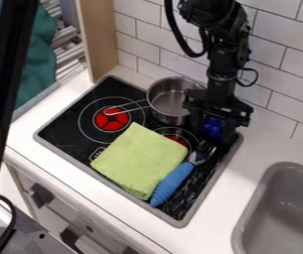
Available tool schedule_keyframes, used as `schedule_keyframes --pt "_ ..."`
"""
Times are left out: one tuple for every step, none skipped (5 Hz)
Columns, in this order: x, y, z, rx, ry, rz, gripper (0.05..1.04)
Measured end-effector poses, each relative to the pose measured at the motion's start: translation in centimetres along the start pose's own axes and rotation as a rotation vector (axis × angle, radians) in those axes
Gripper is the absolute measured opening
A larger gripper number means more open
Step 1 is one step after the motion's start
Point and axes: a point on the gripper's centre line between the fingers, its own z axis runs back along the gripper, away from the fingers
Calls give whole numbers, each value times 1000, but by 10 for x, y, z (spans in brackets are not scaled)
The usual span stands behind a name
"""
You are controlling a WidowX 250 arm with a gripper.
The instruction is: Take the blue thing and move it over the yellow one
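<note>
The black gripper point(213, 133) hangs low over the back right of the stove. A dark blue thing point(212, 127) shows directly at the gripper, partly hidden by its black parts; whether it is held cannot be told. The yellow-green cloth point(140, 159) lies folded flat on the front of the stove, to the lower left of the gripper. Against the cloth's right edge rests a fork with a light blue handle point(172, 184), its metal tines pointing up toward the gripper.
A metal pot point(170, 100) stands at the stove's back, close to the gripper's left, its handle pointing left over a red burner point(113, 119). At the lower right is a grey sink point(283, 211). A tiled wall point(276, 64) rises behind the counter.
</note>
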Motion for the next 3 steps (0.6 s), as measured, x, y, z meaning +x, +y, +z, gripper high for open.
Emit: schedule_keyframes --pt "-10 4 7 12 -25 0 549" --pt "-18 11 59 33 -159 -2 535" --pt "-38 27 78 50 -180 52 535"
